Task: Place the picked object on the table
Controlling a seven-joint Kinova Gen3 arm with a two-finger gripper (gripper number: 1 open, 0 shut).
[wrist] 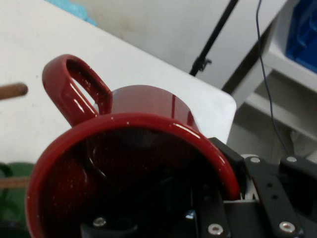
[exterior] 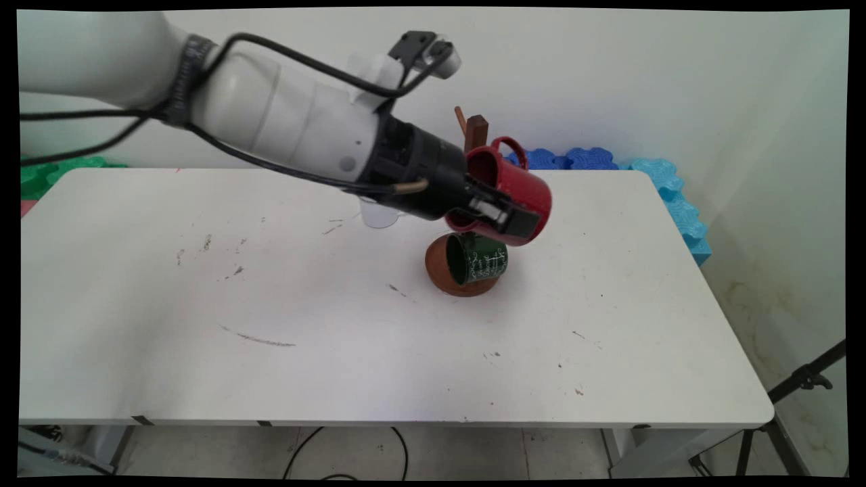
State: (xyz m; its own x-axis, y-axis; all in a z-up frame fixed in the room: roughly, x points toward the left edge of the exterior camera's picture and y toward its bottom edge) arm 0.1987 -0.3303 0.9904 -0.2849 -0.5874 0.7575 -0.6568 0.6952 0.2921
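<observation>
- Main view: I see my tool (exterior: 497, 213) clamped on the red mug (exterior: 521, 186), one finger inside the rim, one outside; mug tilted, aloft above the counter (exterior: 338, 338)
- Just below, a green mug (exterior: 479, 259) hangs on the brown wooden stand (exterior: 446, 270)
- Hand view: red mug's handle (wrist: 69, 87) points up-left; a peg (wrist: 12, 90) beside it

main: high, near side, facing wall | hand: close along jaws | shared: red mug (exterior: 517, 189) (wrist: 129, 168)
</observation>
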